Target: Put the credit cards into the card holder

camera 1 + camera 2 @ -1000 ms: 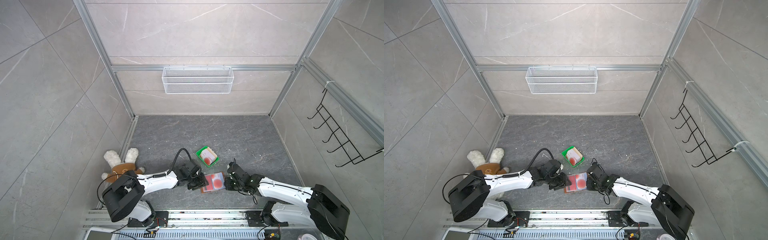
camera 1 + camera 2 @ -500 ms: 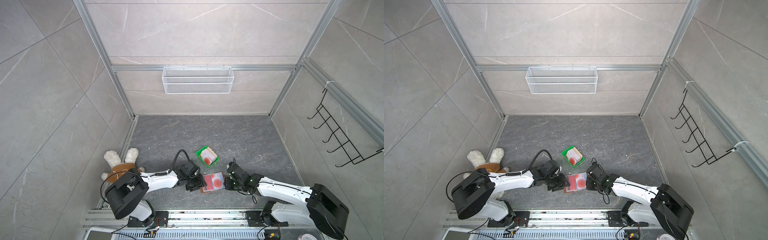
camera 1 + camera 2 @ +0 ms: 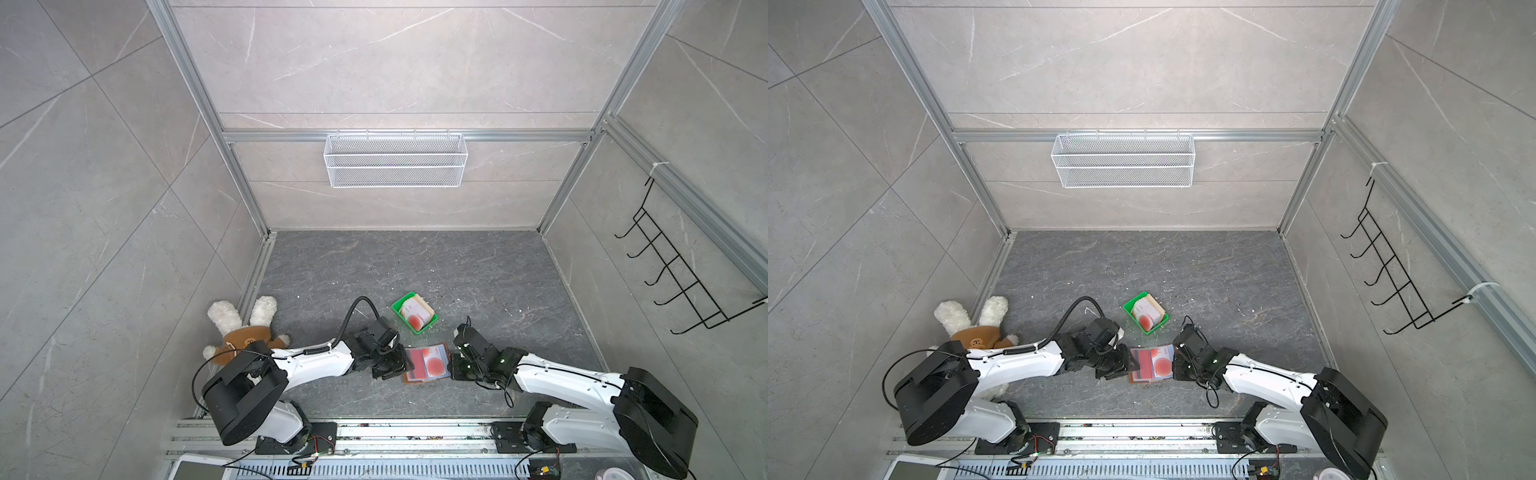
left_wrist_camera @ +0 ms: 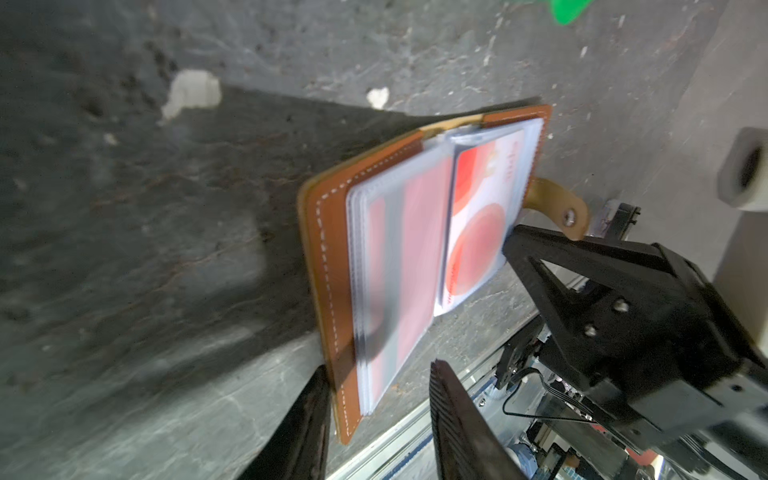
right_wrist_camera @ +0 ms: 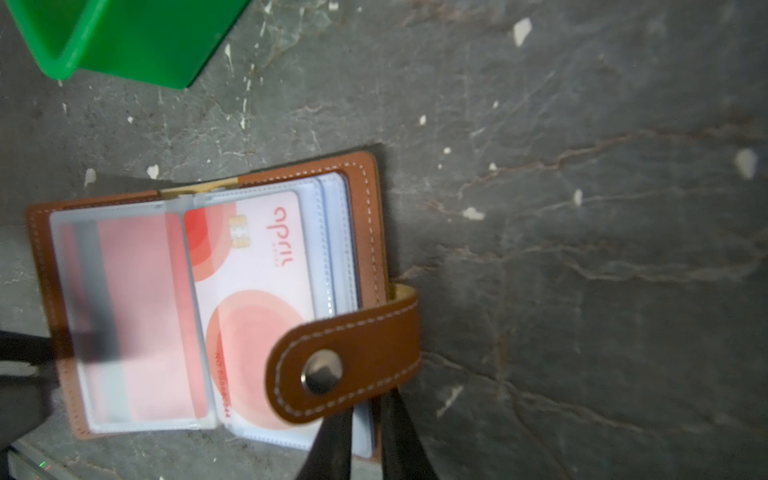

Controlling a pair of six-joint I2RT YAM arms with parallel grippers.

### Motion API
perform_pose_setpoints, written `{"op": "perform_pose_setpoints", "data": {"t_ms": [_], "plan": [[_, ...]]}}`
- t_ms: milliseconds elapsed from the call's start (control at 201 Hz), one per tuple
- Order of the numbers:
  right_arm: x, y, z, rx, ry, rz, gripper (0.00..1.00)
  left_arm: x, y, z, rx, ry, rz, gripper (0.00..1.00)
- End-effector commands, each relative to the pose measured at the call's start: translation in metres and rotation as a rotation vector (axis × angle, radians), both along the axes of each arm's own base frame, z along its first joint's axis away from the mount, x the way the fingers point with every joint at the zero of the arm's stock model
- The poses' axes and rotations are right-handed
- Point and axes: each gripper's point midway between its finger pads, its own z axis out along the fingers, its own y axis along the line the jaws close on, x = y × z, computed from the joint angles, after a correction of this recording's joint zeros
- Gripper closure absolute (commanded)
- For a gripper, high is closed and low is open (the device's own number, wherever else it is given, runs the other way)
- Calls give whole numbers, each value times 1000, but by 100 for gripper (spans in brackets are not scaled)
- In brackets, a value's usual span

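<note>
The card holder (image 3: 427, 363) (image 3: 1150, 365) lies open on the floor, tan leather (image 4: 328, 232) (image 5: 365, 216) with clear sleeves; a red card and a whitish-pink one with a red blot show in its open sleeves. Its snap strap (image 5: 345, 365) curls over the right page. My right gripper (image 3: 455, 365) (image 5: 365, 415) is shut on the holder's right edge. My left gripper (image 3: 397, 365) (image 4: 378, 370) is open, its fingers either side of the left cover's near corner. More credit cards (image 3: 415, 316) (image 3: 1146, 316) stand in a stack in the green tray (image 3: 401, 309).
The green tray (image 5: 124, 50) stands just behind the holder. A plush toy (image 3: 245, 328) lies by the left wall. A white wire basket (image 3: 395, 160) hangs on the back wall, a black hook rack (image 3: 681, 282) on the right wall.
My left gripper's jaws have narrowed a little around the holder's left edge. The right gripper and the holder have stayed put.
</note>
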Motion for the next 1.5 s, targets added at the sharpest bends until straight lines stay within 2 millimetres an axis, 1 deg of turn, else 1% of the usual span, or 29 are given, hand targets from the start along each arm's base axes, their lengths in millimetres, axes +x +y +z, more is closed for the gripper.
{"op": "perform_pose_setpoints", "data": {"t_ms": [0, 65, 204, 329, 468, 592, 757, 901, 946, 1021, 1115, 1205, 1319, 1424, 1499], "plan": [[-19, -22, -24, -99, 84, -3, 83, 8, -22, 38, -92, -92, -48, 59], [-19, -21, -24, -90, 85, -1, 83, 10, -27, 44, -103, -104, -54, 60], [-20, -15, -22, -52, 89, 5, 83, 12, -45, 53, -139, -125, -79, 60], [-20, -10, -17, -6, 85, 0, 83, 14, -62, 56, -168, -132, -101, 59], [-18, -6, -6, 24, 72, -10, 82, 13, -81, 49, -182, -125, -131, 57], [-16, -10, 2, 10, 64, -30, 79, 13, -91, 40, -189, -117, -141, 58], [-14, -16, 18, -6, 46, -57, 75, 11, -95, 25, -173, -106, -147, 59], [-12, -33, 34, -64, 23, -94, 74, 9, -99, 18, -166, -100, -156, 61], [-10, -36, 39, -72, 13, -102, 73, 9, -100, 16, -166, -100, -160, 60], [-8, -40, 43, -87, 4, -110, 70, 6, -105, 16, -171, -100, -177, 57], [-4, -41, 46, -91, -7, -108, 68, 2, -108, 14, -170, -100, -193, 56], [0, -33, 53, -62, -16, -88, 67, -1, -109, 9, -170, -95, -203, 53], [5, -29, 60, -51, -28, -81, 67, -5, -107, 4, -170, -90, -206, 53], [7, -24, 63, -43, -26, -72, 68, -6, -103, -4, -152, -84, -201, 64], [9, -22, 62, -45, -23, -72, 68, -8, -100, -10, -134, -79, -199, 68]]}}
